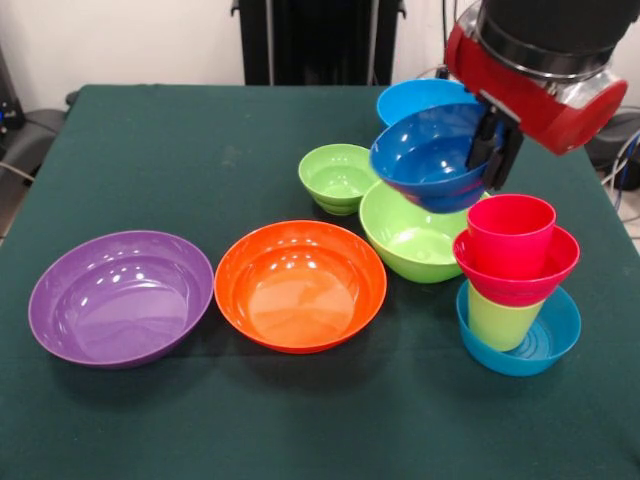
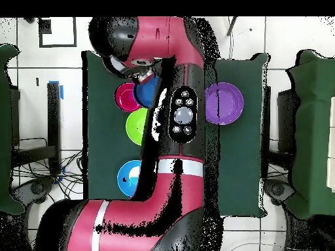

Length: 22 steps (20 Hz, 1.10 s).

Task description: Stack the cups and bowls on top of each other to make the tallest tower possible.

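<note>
The tower stands at the front right of the table: a teal-blue bowl (image 1: 545,345) holds a lime-green tumbler (image 1: 498,320) upright, with a red bowl (image 1: 520,275) and a red tumbler (image 1: 510,230) on top. In the overhead view the tower's red top (image 2: 124,97) shows. My gripper (image 1: 494,150) is shut on the right rim of a dark-blue bowl (image 1: 428,155). It holds the bowl tilted in the air, up and to the left of the tower and over a big lime-green bowl (image 1: 410,240). The dark-blue bowl also shows in the overhead view (image 2: 147,91).
A small ribbed lime-green bowl (image 1: 338,178) sits mid-table. A light-blue bowl (image 1: 415,97) sits behind the held bowl. An orange bowl (image 1: 300,285) and a purple bowl (image 1: 120,297) lie at the front. The green cloth (image 1: 180,150) covers the table.
</note>
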Motion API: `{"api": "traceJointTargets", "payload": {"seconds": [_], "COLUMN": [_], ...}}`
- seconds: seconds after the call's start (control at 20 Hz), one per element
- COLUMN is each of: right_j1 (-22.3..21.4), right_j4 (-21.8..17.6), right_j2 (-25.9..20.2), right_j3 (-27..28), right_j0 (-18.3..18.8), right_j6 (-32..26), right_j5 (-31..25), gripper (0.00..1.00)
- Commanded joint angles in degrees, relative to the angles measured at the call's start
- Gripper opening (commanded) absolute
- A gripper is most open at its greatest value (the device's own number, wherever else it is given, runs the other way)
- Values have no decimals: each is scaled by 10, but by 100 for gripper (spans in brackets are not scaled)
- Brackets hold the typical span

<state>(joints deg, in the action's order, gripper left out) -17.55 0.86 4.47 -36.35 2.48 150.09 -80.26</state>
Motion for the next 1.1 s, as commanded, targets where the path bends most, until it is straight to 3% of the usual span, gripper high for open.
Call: {"api": "traceJointTargets", "payload": {"seconds": [0.05, 0.2, 0.6, 1.1], "right_j1": [-3, -7, -64, -78], "right_j4": [12, 20, 72, 99], "right_j2": [-2, 3, 17, 46], "right_j3": [12, -6, -169, -219], "right_j0": [-2, -6, -44, -52], "right_j6": [94, 98, 158, 134], "right_j5": [-54, -36, 99, 149], "gripper": [0, 0, 0, 0]}}
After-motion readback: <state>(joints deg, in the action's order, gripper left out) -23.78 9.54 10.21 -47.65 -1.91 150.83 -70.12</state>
